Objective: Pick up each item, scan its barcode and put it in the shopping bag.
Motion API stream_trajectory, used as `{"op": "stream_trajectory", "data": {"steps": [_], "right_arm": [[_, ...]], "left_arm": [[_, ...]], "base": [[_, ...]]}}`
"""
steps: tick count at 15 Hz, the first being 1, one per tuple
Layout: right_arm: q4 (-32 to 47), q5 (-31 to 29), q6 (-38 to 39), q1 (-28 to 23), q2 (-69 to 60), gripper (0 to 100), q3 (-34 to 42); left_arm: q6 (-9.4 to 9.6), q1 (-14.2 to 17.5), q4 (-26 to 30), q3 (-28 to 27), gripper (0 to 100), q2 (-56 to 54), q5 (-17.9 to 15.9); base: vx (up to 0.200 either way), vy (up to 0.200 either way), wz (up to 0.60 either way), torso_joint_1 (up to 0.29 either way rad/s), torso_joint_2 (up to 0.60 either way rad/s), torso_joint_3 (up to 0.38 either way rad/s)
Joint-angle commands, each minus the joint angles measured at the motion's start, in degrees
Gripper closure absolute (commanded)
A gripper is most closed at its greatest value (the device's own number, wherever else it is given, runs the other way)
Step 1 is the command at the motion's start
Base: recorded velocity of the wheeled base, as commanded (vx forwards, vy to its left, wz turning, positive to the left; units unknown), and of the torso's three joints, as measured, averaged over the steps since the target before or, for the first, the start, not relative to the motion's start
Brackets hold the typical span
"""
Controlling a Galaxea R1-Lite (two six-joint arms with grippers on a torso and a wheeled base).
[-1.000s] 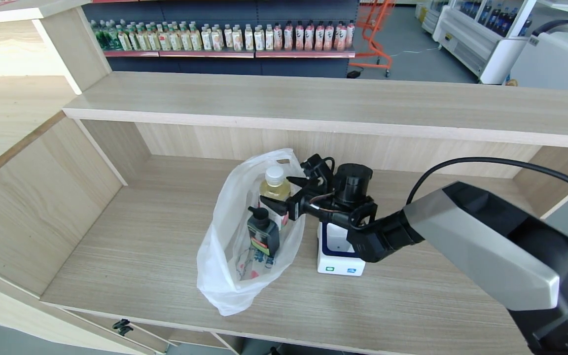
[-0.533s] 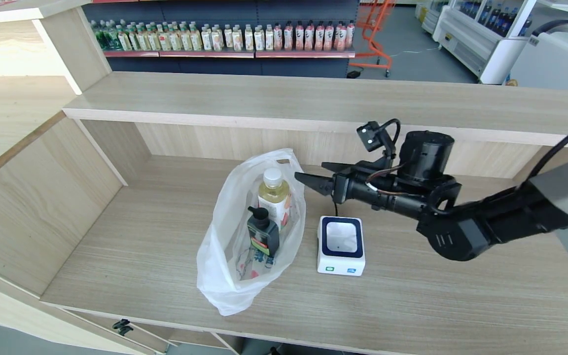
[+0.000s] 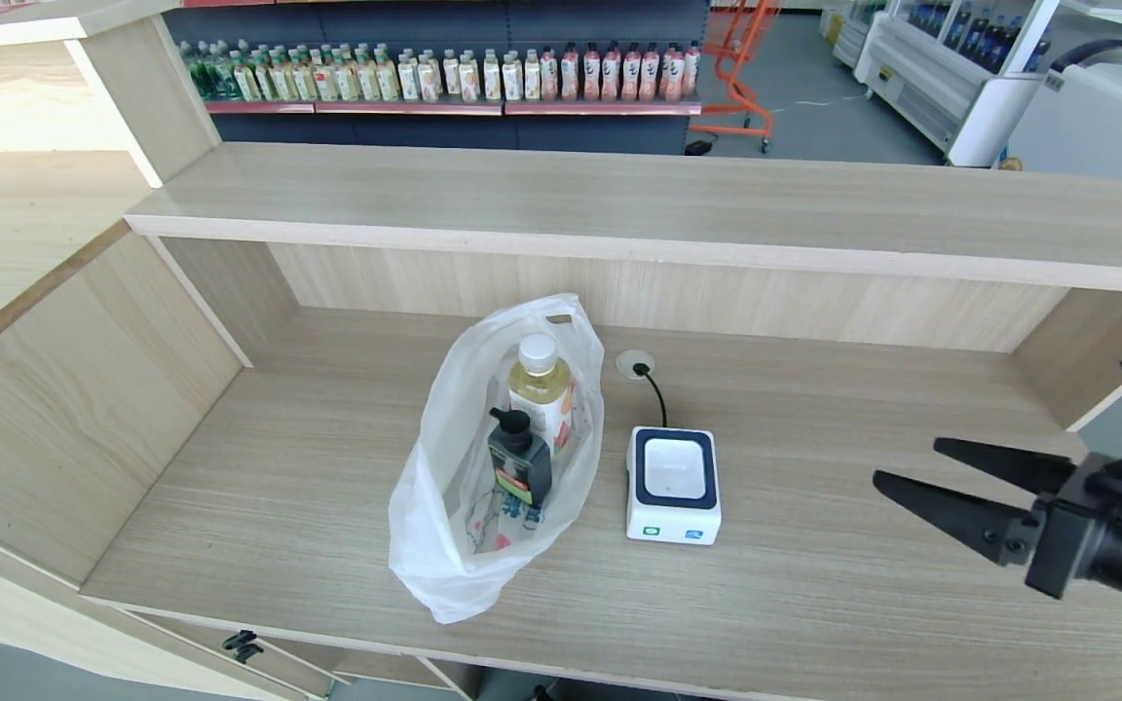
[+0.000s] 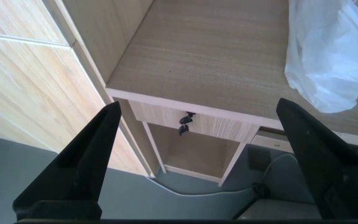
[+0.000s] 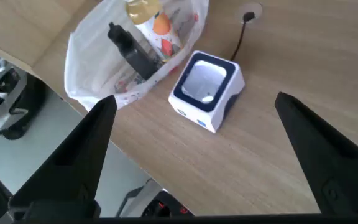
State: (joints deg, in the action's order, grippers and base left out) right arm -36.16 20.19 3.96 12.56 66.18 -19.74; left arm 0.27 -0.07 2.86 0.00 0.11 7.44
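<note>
This is a shop, seen from behind its checkout. A long dark shelf of bottled drinks lines the aisle. White glass-fronted chiller cabinets stand nearby. The pale wood-grain counter carries a white-and-navy square barcode scanner and a thin white plastic shopping bag holding goods.

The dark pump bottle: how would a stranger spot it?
On the wooden counter sits a white shopping bag. Inside are two bottles; the pump bottle is short and black, beside a taller white-capped bottle of yellow liquid.

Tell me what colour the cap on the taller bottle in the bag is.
The cap is white; head view shows it best.
</note>
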Motion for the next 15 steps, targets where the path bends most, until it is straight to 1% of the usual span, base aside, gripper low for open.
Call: {"op": "stream_trajectory", "data": {"steps": [1,2,5,6,7,8,9,14,15], "right_arm": [[26.2,-13.3,-2.9,-8.6,-40.2,0,10.6],[30.2,-13.6,-3.8,-10.2,-47.3,0,12.0],[30.7,-14.6,-5.4,-14.8,-58.4,0,18.1],[31.2,-16.8,-5.4,-15.5,-62.1,0,19.7],[32.8,-24.8,-5.0,-14.1,-63.1,0,19.7],[34.1,-23.8,-5.3,-12.0,-65.9,0,19.7],[34.8,-22.6,-5.8,-12.1,-65.9,0,19.7],[35.5,-22.6,-4.8,-12.2,-66.1,0,19.7],[35.5,-22.6,-4.5,-12.2,-66.2,100,19.7]], "left_arm": [[0.0,0.1,-0.1,0.0,0,0.0,0.0],[0.0,0.0,-0.1,0.0,0,0.0,0.0],[0.0,0.1,0.0,0.0,0,0.0,0.0],[0.0,0.0,0.0,0.0,0,0.0,0.0],[0.0,0.0,-0.1,0.0,0,0.0,0.0],[0.0,0.0,0.0,0.0,0,0.0,0.0],[0.0,0.0,0.0,0.0,0,0.0,0.0],[0.0,0.1,0.0,0.0,0,0.0,0.0],[0.0,0.0,0.0,0.0,0,0.0,0.0]], "base": [[0.0,0.0,0.0,0.0,0.0,0.0],[0.0,0.0,0.0,0.0,0.0,0.0],[0.0,0.0,0.0,0.0,0.0,0.0],[0.0,0.0,0.0,0.0,0.0,0.0],[0.0,0.0,0.0,0.0,0.0,0.0],[0.0,0.0,0.0,0.0,0.0,0.0],[0.0,0.0,0.0,0.0,0.0,0.0],[0.0,0.0,0.0,0.0,0.0,0.0],[0.0,0.0,0.0,0.0,0.0,0.0]]}}
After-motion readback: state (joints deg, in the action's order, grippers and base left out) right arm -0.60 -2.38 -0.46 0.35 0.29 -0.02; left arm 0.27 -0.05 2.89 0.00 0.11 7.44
